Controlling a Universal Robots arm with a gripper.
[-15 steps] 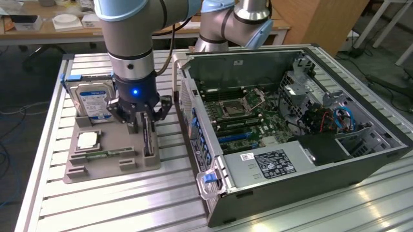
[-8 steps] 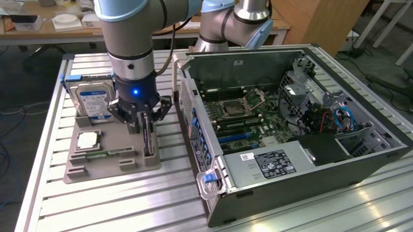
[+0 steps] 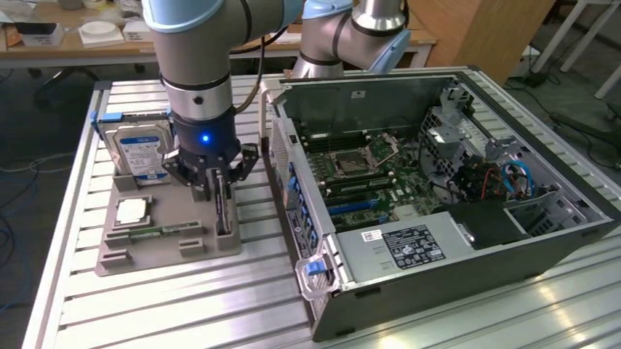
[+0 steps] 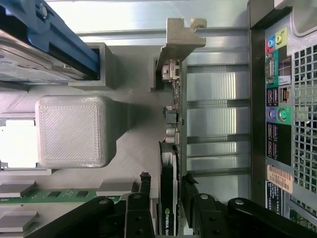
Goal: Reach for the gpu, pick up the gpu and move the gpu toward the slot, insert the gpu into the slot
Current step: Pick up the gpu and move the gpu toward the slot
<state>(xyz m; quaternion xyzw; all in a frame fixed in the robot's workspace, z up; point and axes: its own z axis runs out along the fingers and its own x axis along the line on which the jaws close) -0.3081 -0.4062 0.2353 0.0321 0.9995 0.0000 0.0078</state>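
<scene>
On the ribbed grey plastic holder [image 3: 145,262], one thin black gpu [image 4: 168,218] stood edge-on between the two dark, parted fingers [image 4: 144,184] of the gripper [image 4: 166,182].

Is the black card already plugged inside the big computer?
No, the gpu stands on edge in the gray holder beside the computer case, with the open gripper astride it.

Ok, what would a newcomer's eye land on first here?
Most likely the big open black computer tower on the exterior view's right, its green motherboard laid bare. Then the robot's hand, hanging low over the grey moulded tray on that view's left, open and straddling the thin dark gpu card standing on edge, near a silver hard drive with a blue-white label.
</scene>
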